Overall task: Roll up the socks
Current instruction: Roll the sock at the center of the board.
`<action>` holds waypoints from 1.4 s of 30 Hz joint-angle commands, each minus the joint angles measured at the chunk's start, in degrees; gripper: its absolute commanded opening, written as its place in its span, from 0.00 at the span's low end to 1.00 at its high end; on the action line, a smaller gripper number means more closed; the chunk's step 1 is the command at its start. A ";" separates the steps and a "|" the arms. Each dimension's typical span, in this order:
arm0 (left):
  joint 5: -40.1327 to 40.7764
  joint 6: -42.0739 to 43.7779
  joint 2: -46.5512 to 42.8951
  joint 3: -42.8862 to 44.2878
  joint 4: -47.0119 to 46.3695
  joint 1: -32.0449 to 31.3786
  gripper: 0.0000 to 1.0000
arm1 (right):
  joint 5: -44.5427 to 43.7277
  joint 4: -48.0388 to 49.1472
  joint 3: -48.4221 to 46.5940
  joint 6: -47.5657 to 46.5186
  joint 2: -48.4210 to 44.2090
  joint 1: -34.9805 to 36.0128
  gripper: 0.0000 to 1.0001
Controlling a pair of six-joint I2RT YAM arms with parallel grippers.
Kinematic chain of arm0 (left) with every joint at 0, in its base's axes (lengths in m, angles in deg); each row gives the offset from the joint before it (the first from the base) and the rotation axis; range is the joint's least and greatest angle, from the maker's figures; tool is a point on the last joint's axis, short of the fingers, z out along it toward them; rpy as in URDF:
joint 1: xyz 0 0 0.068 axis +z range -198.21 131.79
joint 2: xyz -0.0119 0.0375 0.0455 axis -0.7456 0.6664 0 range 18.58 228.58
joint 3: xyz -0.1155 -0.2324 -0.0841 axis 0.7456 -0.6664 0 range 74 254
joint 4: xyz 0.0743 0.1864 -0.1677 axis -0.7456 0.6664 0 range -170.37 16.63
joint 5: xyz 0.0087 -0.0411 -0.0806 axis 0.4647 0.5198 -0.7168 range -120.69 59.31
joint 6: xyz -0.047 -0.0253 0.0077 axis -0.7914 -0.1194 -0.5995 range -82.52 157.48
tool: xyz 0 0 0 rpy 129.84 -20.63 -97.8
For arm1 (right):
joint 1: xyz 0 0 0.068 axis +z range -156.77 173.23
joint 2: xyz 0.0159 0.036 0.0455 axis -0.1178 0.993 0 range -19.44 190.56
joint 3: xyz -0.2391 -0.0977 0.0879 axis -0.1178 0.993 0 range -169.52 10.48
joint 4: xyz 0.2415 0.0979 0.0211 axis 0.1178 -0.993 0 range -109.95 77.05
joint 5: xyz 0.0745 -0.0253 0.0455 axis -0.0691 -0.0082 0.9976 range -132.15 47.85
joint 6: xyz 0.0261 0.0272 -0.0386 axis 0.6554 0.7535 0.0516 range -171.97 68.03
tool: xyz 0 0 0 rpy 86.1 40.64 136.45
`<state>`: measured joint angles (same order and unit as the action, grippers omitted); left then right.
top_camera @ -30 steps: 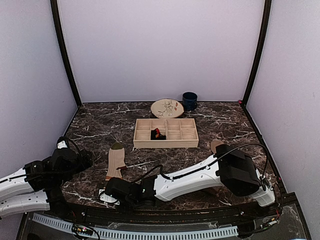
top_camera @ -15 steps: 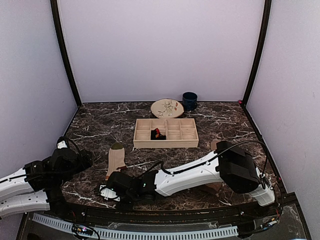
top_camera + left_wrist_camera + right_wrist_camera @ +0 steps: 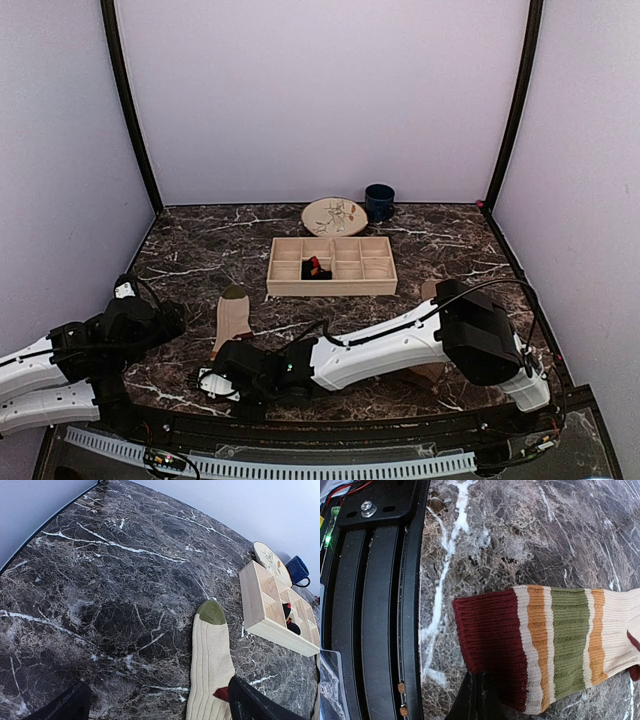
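The striped sock [image 3: 233, 318] lies flat on the marble at front left, beige with a green toe; its maroon cuff [image 3: 490, 635] points to the near edge. My right gripper [image 3: 212, 383] reaches across to that cuff, and its fingers [image 3: 479, 676] are shut together on the cuff's corner. My left gripper [image 3: 170, 318] is open and empty to the left of the sock, and in the left wrist view [image 3: 160, 711] its right finger overlaps the sock [image 3: 210, 660]. The black argyle sock [image 3: 316, 268] sits in the tray. The tan sock [image 3: 432, 291] is mostly hidden behind my right arm.
A wooden compartment tray [image 3: 330, 288] stands mid-table. A patterned plate [image 3: 335, 215] and a dark blue mug [image 3: 379, 201] are behind it. A black rail [image 3: 380, 605] runs along the near table edge right beside the cuff.
My right gripper has turned a little at the sock's cuff. The left arm and the socks have not moved.
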<state>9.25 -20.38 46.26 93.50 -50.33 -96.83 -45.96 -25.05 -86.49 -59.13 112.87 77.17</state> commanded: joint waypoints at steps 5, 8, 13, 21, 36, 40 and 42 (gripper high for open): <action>0.40 -0.43 0.22 -1.58 -0.43 0.32 0.98 | -0.35 1.59 -0.09 0.30 -4.60 -0.86 0.00; 0.35 -0.41 0.23 -1.58 -0.44 0.30 0.98 | -0.32 1.80 -0.13 0.22 -5.03 -1.00 0.00; 0.23 -0.57 0.44 -1.84 -0.72 0.34 0.98 | -0.36 1.92 0.19 0.13 -5.67 -1.31 0.00; -0.10 -0.65 1.05 -1.67 -1.14 0.30 0.98 | -0.23 2.35 0.78 0.22 -6.33 -2.46 0.00; -1.02 0.32 1.85 -2.26 -2.33 0.33 0.98 | 0.79 3.49 0.57 0.91 -5.82 -5.53 0.00; -2.24 1.11 1.96 -2.58 -2.85 0.29 0.98 | 1.33 3.78 0.25 1.26 -5.28 -6.26 0.00; -2.77 1.61 1.67 -2.84 -2.93 0.29 0.98 | 1.51 3.87 0.01 1.50 -4.94 -6.43 0.00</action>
<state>7.65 -20.10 47.92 91.76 -52.47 -96.78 -45.37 -23.23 -86.25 -58.67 108.83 71.45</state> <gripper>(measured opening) 0.979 0.005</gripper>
